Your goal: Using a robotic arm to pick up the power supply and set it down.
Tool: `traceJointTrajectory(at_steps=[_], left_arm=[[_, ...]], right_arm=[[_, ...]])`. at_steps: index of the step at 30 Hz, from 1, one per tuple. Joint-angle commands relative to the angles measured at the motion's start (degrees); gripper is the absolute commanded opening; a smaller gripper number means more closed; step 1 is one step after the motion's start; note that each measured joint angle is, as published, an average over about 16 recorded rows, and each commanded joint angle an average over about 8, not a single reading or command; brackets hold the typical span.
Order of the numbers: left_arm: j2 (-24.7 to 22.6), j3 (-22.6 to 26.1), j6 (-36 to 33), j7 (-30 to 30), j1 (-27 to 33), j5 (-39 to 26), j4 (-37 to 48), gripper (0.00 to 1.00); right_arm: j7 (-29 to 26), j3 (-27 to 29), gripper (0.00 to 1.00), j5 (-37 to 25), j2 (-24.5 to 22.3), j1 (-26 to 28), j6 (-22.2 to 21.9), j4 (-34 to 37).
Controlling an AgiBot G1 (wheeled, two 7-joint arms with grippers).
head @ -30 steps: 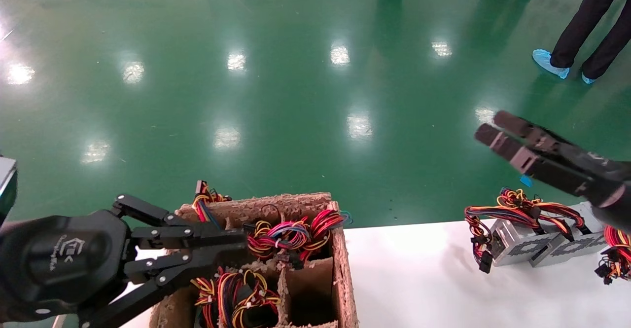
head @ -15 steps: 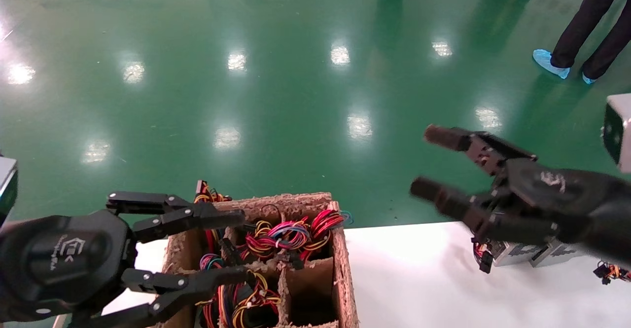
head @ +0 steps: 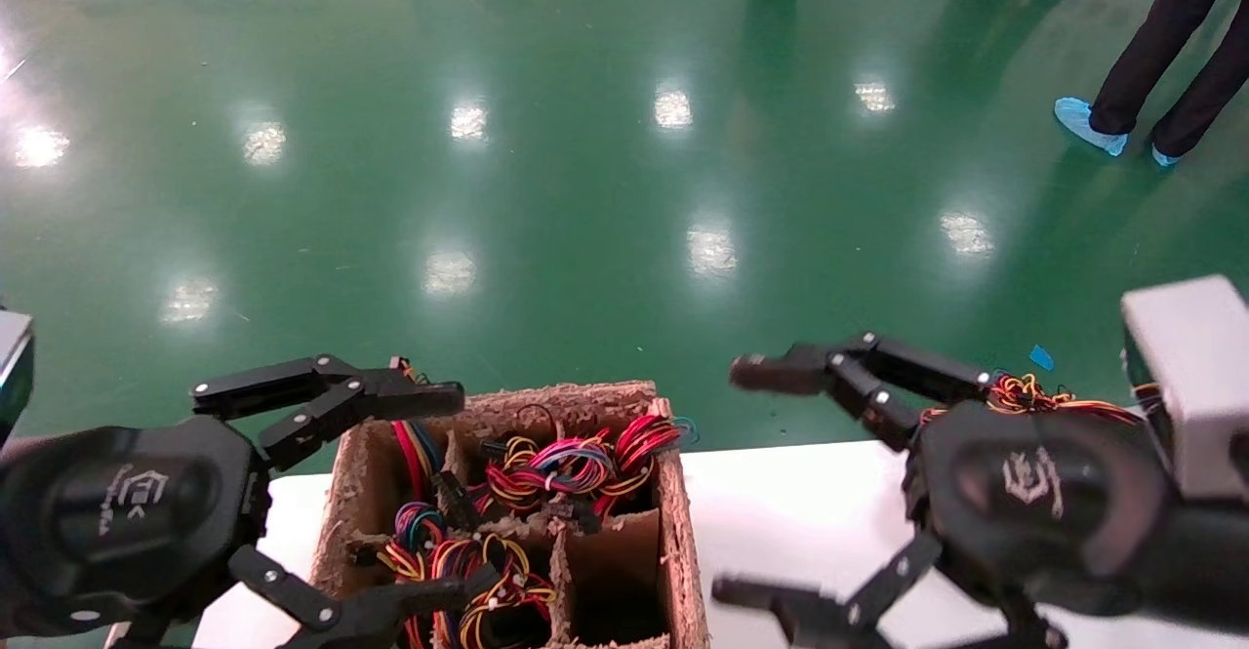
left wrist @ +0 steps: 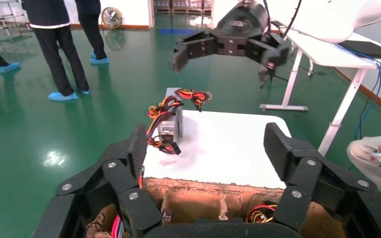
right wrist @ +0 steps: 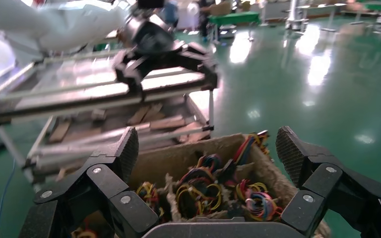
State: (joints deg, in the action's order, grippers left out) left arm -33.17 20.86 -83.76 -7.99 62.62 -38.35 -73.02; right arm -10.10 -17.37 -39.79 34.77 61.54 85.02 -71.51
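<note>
Progress: partway. Two power supplies [left wrist: 171, 124] already out on white table [head: 781, 522], well apart from box, wires on top; more units left to lift. Left gripper [head: 429, 493] spread wide over cardboard box [head: 673, 532], holding nothing; right gripper [head: 751, 483] also wide open, empty, above table just beside box. Box divided into cells: rear and left cells stuffed w/ red, yellow, black, blue wire bundles [head: 576, 464], metal bodies hidden beneath; front-right cell looks empty. Next pick not yet begun.

Left pincer [head: 429, 493] and right pincer [head: 751, 488] both gape wide, fingertips pointing toward each other.
</note>
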Motion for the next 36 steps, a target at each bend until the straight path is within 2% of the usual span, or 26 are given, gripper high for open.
traceJointTrajectory(at_steps=[1,6,36], left_arm=[[0.0,0.0,0.0,0.0,0.0,0.0,0.0,1.00],[0.0,0.0,0.0,0.0,0.0,0.0,0.0,1.00],[0.0,0.0,0.0,0.0,0.0,0.0,0.0,1.00]], right_arm=[[-0.6,1.3,1.00,-2.0,0.2,0.0,0.7,-2.0],[-1.0,2.5,1.00,-3.8,0.4,0.0,1.3,-3.8],[-0.6,1.3,1.00,-2.0,0.2,0.0,0.6,-1.9]])
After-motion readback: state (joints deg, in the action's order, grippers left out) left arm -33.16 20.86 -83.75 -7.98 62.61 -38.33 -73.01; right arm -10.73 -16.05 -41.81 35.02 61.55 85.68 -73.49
